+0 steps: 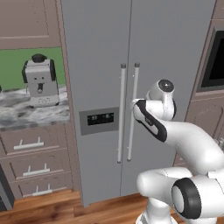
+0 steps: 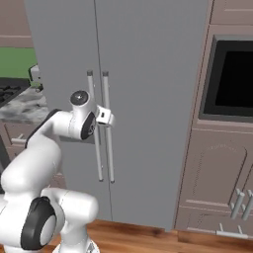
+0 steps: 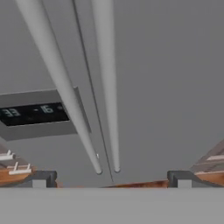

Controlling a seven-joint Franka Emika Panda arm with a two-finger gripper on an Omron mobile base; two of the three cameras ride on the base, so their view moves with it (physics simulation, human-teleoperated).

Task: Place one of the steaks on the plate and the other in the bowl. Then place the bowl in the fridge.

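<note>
The tall grey fridge [image 1: 100, 65] stands shut right in front of me, its two long bar handles [image 1: 127, 113] side by side at the door seam. My gripper [image 2: 109, 118] hovers just short of the handles [image 2: 101, 133] at mid height. In the hand view my gripper [image 3: 111, 180] is open, fingertips [image 3: 40, 179] far apart with nothing between them, and both handles [image 3: 107, 87] run up the fridge doors [image 3: 170, 87] ahead. The dark dispenser panel [image 3: 33, 114] is on the left door. The steaks, plate and bowl are out of view.
Left of the fridge, a silver coffee machine [image 1: 40, 81] sits on a marble counter [image 1: 30, 114] over brown drawers [image 1: 30, 164]. A black built-in oven [image 2: 232, 81] with brown cabinets [image 2: 217, 173] below stands to the right. The floor [image 2: 148, 234] is wood.
</note>
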